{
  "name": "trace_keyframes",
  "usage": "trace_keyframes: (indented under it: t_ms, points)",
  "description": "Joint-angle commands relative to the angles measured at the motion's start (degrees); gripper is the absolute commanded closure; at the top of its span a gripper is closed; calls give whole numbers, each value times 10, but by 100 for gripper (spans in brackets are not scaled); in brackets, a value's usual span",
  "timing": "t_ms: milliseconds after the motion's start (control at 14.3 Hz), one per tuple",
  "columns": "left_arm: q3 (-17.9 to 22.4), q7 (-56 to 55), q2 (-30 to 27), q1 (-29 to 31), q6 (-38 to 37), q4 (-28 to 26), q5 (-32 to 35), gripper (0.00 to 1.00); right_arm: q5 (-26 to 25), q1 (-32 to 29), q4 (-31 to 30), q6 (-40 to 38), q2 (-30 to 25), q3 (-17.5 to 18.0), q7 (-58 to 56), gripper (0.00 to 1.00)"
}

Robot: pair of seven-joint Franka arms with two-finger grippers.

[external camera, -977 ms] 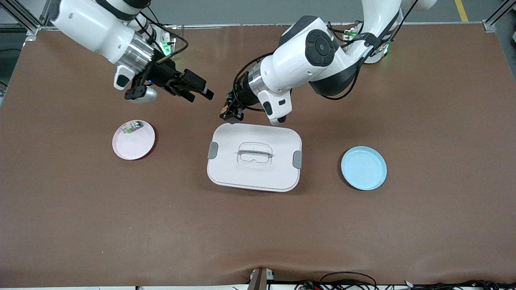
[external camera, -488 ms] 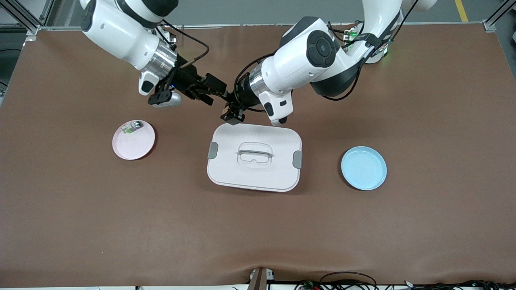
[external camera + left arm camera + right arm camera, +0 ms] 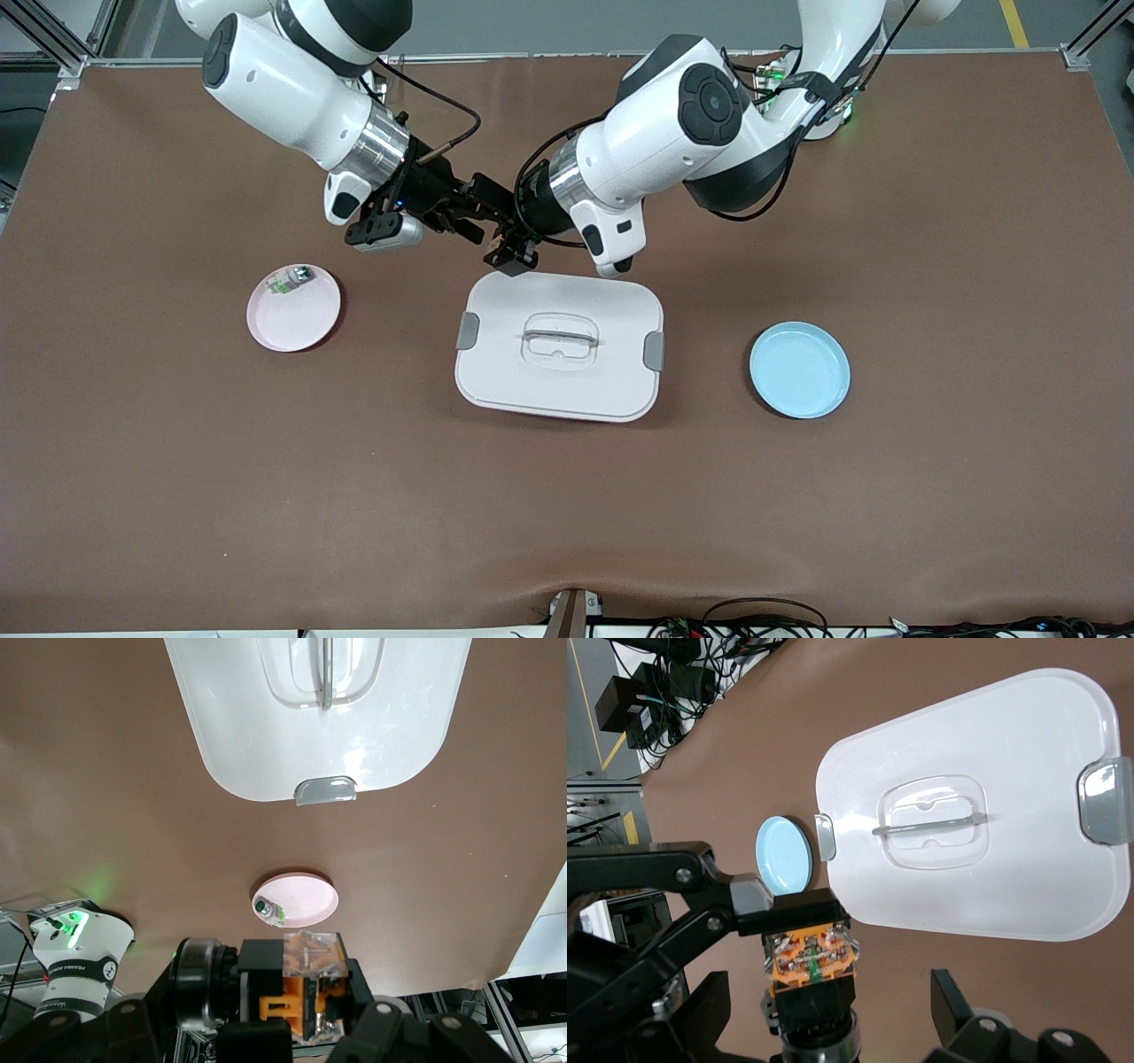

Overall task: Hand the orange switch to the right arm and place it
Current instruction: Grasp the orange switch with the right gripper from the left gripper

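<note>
Left gripper [image 3: 509, 251]: fingers closed on the orange switch [image 3: 502, 245], a tiny black blocky part with an orange band, held in the air high above the table at the edge of the white rounded-rectangular container lid [image 3: 560, 346] that lies farther from the front camera. In the right wrist view the switch [image 3: 811, 962] shows its orange body clamped by the left arm's black finger [image 3: 793, 911]; the left wrist view shows the same part [image 3: 306, 979] seated between the pads. Right gripper [image 3: 481, 211]: jaws fully apart, holding nothing, drawn up close beside the switch over the table next to that same lid edge; whether a finger touches the part cannot be told. Count: one switch, one lid with two grey side clips [image 3: 467, 330] and a clear recessed handle [image 3: 560, 338], two plates, two arms. The round pale pink plate [image 3: 294, 308] lies well apart from the lid toward the right arm's end and carries one small green-and-silver part [image 3: 291, 278]. The round light blue plate [image 3: 800, 369] lies well apart from the lid toward the left arm's end. All rest on the brown table surface [image 3: 567, 514]. The left wrist and forearm [image 3: 660, 142] crowd the space above the lid's edge next to the right gripper.
</note>
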Motion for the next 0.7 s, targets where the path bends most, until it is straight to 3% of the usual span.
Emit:
trace_keyframes:
  t_ms: [0, 279, 628]
  points:
    - [3, -7, 7, -6, 10, 15, -9, 100, 17, 1, 12, -3, 8, -5, -24, 0]
    - [3, -9, 8, -6, 15, 15, -9, 100, 17, -4, 12, -5, 7, -7, -25, 2]
    - [3, -9, 10, -7, 16, 15, -9, 100, 18, -4, 13, -5, 7, -7, -23, 73]
